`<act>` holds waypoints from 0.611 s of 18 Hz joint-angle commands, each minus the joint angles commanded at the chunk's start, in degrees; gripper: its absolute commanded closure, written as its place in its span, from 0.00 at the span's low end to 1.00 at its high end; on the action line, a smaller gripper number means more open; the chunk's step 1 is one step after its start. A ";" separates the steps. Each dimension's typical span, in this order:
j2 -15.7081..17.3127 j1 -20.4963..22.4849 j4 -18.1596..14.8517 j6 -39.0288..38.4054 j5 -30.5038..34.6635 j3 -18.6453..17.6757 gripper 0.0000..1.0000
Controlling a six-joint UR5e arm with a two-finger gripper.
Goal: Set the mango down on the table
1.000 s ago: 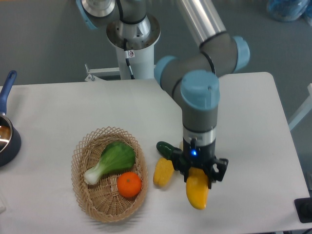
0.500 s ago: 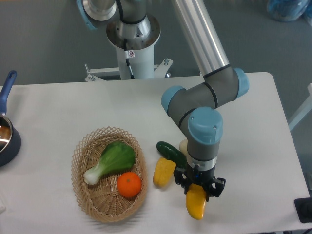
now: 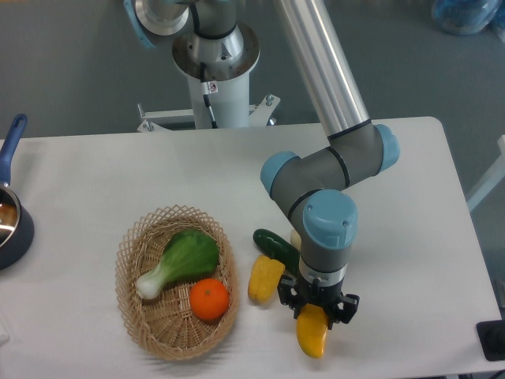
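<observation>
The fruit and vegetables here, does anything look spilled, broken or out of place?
Nothing stands out. The bok choy and orange lie in the basket; the corn and cucumber lie on the table. The gripper holds the mango, undamaged.

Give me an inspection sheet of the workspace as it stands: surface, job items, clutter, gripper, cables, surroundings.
Surface: white table, flat, rounded corners.
Job's things: mango near the front edge, held at its upper end by the gripper; whether it touches the table cannot be told.
Clutter: wicker basket holding a bok choy and an orange; corn piece and dark green vegetable lying beside the basket; blue-handled pot at the left edge.
Gripper: shut on the mango, pointing down.
Cables: one black cable on the arm's white pedestal.
Surroundings: grey floor; blue object top right.
</observation>
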 joint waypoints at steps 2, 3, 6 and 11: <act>-0.09 0.00 0.09 0.35 0.00 0.09 0.28; -0.09 0.09 0.09 0.35 0.09 0.17 0.25; -0.26 0.00 0.18 0.70 0.09 0.70 0.04; 0.00 0.09 0.18 0.97 0.18 2.10 0.00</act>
